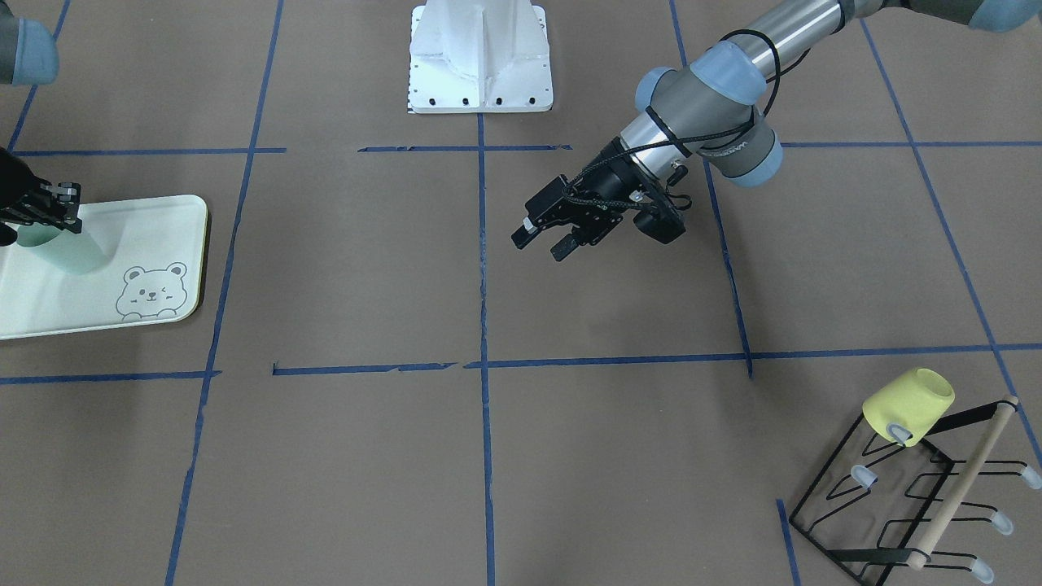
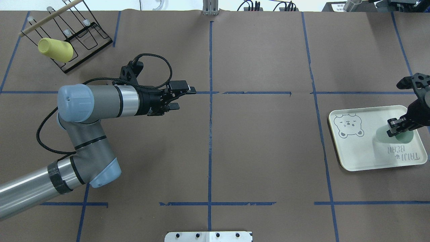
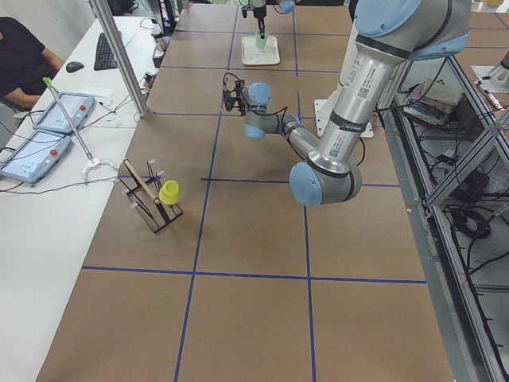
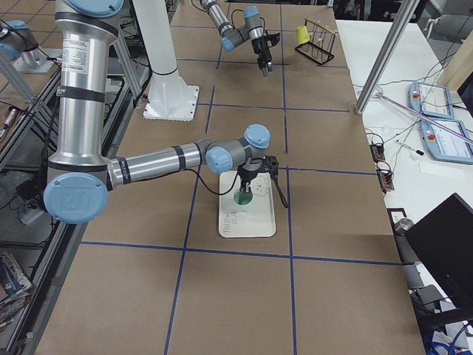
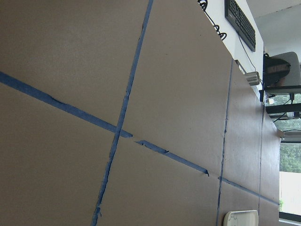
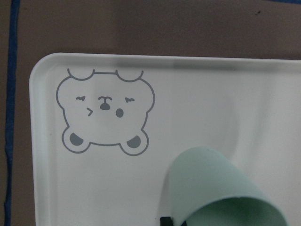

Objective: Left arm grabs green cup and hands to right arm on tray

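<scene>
The green cup (image 1: 69,251) is upright over the tray (image 1: 163,220), held at its rim by my right gripper (image 1: 55,213), which is shut on it. In the overhead view the right gripper (image 2: 397,128) holds the cup (image 2: 399,137) above the tray's (image 2: 356,151) lettering end. The right wrist view shows the cup (image 6: 218,188) close up, beside the bear drawing on the tray (image 6: 235,94). I cannot tell if the cup's base touches the tray. My left gripper (image 1: 543,242) is open and empty above the table's middle; it also shows in the overhead view (image 2: 183,98).
A black wire rack (image 1: 895,505) with a wooden rod holds a yellow cup (image 1: 908,403) at the table's far corner on my left side; the overhead view shows that rack (image 2: 84,33) and yellow cup (image 2: 55,49). The white robot base (image 1: 480,57) stands at the table's middle edge.
</scene>
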Available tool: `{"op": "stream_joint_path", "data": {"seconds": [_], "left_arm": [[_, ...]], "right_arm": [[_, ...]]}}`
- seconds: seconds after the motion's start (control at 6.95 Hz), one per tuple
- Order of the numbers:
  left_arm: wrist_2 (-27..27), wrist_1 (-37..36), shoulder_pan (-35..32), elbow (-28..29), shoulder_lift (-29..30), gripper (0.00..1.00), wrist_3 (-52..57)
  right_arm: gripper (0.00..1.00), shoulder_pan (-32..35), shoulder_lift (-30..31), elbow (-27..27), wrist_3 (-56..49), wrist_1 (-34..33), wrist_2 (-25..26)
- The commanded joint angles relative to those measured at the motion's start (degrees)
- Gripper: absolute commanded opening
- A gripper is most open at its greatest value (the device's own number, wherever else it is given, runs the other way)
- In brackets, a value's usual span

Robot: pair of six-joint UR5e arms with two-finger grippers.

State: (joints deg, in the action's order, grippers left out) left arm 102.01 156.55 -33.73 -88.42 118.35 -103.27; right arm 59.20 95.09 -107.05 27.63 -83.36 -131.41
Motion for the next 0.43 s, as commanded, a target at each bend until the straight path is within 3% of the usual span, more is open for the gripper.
{"op": "stream_joint_path", "data": {"seconds": [0.0, 0.29], "left_arm": [[-1.89, 0.07, 0.50, 0.01, 0.13, 1.00, 0.00], [-1.90, -0.02, 0.51, 0.01, 0.13, 1.00, 0.00]], "right_arm": [[0.00, -0.40, -2.71, 0.35, -3.19, -5.23, 0.45], [0.00, -2.06, -2.72, 0.71, -3.46, -5.24, 0.98]]}}
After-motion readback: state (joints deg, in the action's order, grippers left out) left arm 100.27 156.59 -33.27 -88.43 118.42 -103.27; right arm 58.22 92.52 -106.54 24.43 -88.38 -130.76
